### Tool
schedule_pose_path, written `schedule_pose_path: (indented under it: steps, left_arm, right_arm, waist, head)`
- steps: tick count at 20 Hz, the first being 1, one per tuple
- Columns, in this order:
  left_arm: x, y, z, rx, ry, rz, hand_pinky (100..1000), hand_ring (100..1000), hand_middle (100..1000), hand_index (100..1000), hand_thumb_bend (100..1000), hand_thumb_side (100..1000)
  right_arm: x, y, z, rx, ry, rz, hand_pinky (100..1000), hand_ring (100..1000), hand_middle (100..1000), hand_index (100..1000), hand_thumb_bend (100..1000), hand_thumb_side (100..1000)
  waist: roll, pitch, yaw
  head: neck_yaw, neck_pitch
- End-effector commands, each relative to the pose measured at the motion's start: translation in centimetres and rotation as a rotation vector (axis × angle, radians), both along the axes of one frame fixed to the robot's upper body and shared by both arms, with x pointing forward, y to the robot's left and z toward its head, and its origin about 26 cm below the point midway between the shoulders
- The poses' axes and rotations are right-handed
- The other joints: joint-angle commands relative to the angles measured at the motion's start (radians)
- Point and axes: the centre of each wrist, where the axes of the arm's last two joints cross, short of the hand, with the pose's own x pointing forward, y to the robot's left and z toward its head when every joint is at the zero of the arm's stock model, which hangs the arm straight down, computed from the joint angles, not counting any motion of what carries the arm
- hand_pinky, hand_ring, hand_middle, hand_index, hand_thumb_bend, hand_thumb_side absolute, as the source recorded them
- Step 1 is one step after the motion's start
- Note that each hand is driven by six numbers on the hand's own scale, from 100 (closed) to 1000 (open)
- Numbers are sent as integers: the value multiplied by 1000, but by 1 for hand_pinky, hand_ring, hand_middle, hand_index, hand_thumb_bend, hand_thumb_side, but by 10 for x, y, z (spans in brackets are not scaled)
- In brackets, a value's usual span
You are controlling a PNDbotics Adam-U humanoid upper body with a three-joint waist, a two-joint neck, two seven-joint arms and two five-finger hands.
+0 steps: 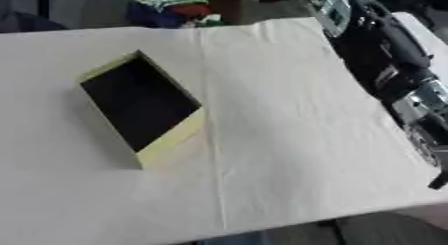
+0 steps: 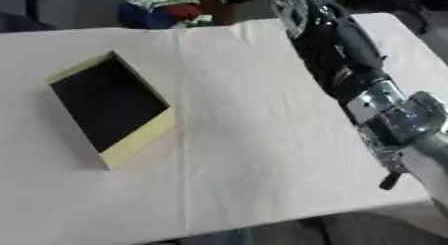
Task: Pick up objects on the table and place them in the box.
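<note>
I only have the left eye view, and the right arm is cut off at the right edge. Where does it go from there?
Observer: In the right eye view the arm runs past a silver joint toward the lower right corner and leaves the picture there.
Operator: Anything lying behind the arm?
Observer: More of the table shows beyond the arm, and I see nothing on that strip.
Operator: And the dark bit at my edge?
Observer: It is a small dark tip hanging below the joint, near the table's front edge. I cannot tell what it is.
</note>
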Motion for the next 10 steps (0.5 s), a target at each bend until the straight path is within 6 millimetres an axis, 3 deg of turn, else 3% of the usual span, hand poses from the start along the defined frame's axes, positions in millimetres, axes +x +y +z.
schedule_pose_path:
  steps: [1,10]
  left_arm:
    - [-1,1,7,11,-26,-8,661,703,745,823,221,588]
    - [-1,0,6,6,-25,-12,658,703,745,823,224,591]
  right_arm:
    - [-1,30,6,-63,14,142,670,803,332,793,100,100]
    - [-4,84,-14,-141,125,426,661,819,333,788,100,100]
  waist:
    - [2,-19,3]
    - [-3,-21,8]
  head:
    - [-6,5]
    - [-10,5]
